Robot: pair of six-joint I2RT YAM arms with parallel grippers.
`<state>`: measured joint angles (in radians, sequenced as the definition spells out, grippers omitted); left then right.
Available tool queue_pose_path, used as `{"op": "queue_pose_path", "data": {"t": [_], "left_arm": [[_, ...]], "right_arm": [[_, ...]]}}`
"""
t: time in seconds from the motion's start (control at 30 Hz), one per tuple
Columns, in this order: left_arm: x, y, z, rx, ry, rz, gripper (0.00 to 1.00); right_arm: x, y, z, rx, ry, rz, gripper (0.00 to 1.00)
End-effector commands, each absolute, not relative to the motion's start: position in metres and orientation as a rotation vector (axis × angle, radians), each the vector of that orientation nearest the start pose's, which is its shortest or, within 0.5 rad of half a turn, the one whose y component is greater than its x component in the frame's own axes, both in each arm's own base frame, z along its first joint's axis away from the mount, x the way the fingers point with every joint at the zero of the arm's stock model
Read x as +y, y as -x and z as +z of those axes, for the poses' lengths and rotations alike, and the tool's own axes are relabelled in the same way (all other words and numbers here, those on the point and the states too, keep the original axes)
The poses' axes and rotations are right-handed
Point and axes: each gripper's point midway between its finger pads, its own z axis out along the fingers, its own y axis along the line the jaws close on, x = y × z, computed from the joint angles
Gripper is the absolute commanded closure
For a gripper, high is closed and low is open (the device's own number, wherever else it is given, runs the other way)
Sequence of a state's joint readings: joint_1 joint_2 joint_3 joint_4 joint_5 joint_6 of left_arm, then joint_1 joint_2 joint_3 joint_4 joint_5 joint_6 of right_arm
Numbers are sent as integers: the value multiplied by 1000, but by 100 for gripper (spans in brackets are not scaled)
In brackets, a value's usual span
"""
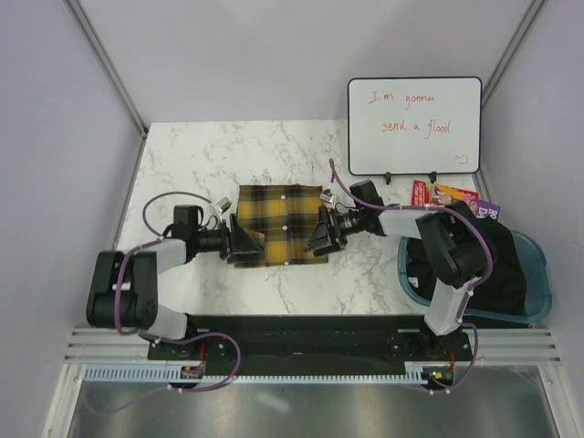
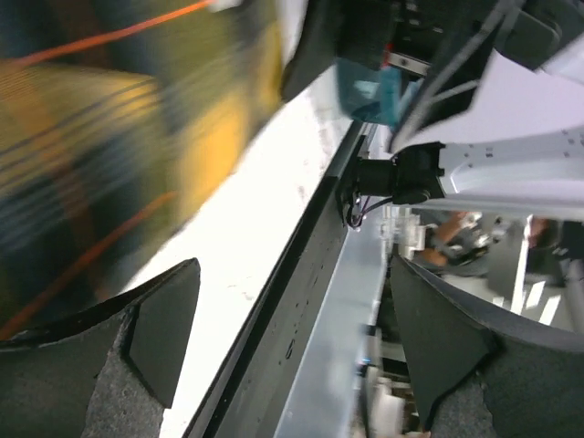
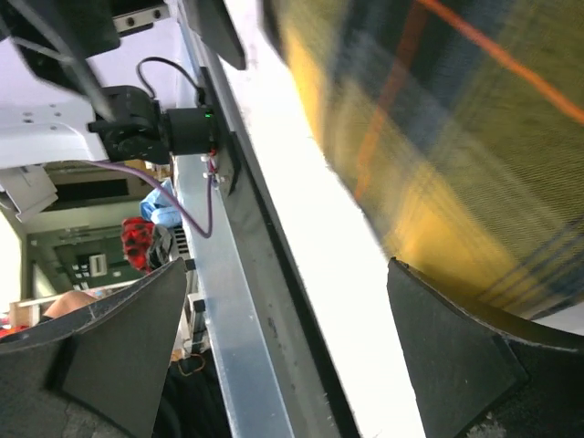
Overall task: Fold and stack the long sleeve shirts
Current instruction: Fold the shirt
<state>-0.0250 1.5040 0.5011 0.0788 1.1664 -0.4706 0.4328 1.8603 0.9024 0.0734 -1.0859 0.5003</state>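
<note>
- Yellow-and-black plaid marks the shirt (image 1: pixel 280 224), folded into a rectangle at the middle of the marble table (image 1: pixel 201 164), between our two grippers.
- Our left arm reaches in low from the left. The left gripper (image 1: pixel 245 244) sits at the shirt's left edge, its fingers (image 2: pixel 155 319) spread wide with nothing between them.
- Our right arm bends in from the right. The right gripper (image 1: pixel 321 234) is at the shirt's right edge, likewise spread and empty.
- Both wrist views blur the plaid, so we cannot tell whether any fingertip touches the fabric; perhaps they just clear it.
- Dark cloth (image 1: pixel 497 260) in the blue bin (image 1: pixel 546 274) is partly hidden behind the right arm.
</note>
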Motion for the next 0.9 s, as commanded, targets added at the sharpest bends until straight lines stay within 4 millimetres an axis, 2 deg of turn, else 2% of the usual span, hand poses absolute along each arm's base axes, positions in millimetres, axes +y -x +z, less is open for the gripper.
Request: {"op": "queue_pose_path", "data": {"t": [0.0,0.03,0.07,0.1,0.13,0.2,0.23,0.27,0.3,0.33,0.37,0.4,0.47,0.5,0.6,0.63,0.67,0.7,0.73,0.77,0.8,0.83,0.87], "left_arm": [[-185,-231,154,2099,-369,-1585,8],[-189,-235,158,2097,-383,-1567,8],[-192,-243,163,2081,-386,-1549,7],[-199,-250,168,2069,-400,-1538,7],[-203,-258,159,2102,-368,-1545,8],[-212,-276,159,2088,-337,-1542,9],[-214,-288,143,2129,-279,-1556,9],[-214,-295,137,2148,-243,-1552,9],[-215,-307,129,2157,-223,-1527,10],[-214,-313,117,2188,-198,-1511,10],[-211,-318,92,2251,-158,-1494,11],[-206,-327,80,2282,-110,-1445,11],[-197,-327,49,2375,-9,-1431,11],[-189,-330,40,2409,55,-1408,11],[-174,-306,13,2551,240,-1420,14],[-171,-299,11,2562,215,-1413,14],[-170,-287,9,2601,208,-1400,15],[-168,-279,17,2583,164,-1388,15],[-169,-271,21,2574,96,-1404,15],[-170,-264,31,2561,59,-1429,15],[-176,-262,57,2477,-34,-1502,15],[-178,-263,72,2423,-102,-1520,15],[-180,-267,87,2377,-144,-1532,15]], "right_arm": [[301,-262,140,2284,608,1650,2],[308,-272,155,2229,617,1649,2],[313,-278,164,2236,549,1679,2],[323,-289,168,2169,560,1692,2],[330,-297,174,2140,552,1705,2],[347,-312,171,2120,467,1778,2],[354,-318,172,2098,457,1796,2],[358,-325,167,2098,440,1795,2],[362,-333,141,2148,397,1794,2],[365,-340,133,2154,386,1798,2],[364,-345,121,2176,358,1798,2],[363,-348,91,2239,303,1797,2],[354,-354,66,2286,241,1788,2],[349,-354,48,2326,208,1782,2],[330,-349,22,2429,161,1735,2],[325,-348,18,2432,222,1701,2],[318,-333,7,2554,194,1683,2],[313,-329,8,2580,272,1646,2],[316,-341,24,2554,376,1601,2],[305,-329,25,2605,500,1547,2],[305,-334,42,2575,562,1527,2],[311,-348,68,2503,624,1512,2],[312,-350,86,2473,639,1534,2]]}}
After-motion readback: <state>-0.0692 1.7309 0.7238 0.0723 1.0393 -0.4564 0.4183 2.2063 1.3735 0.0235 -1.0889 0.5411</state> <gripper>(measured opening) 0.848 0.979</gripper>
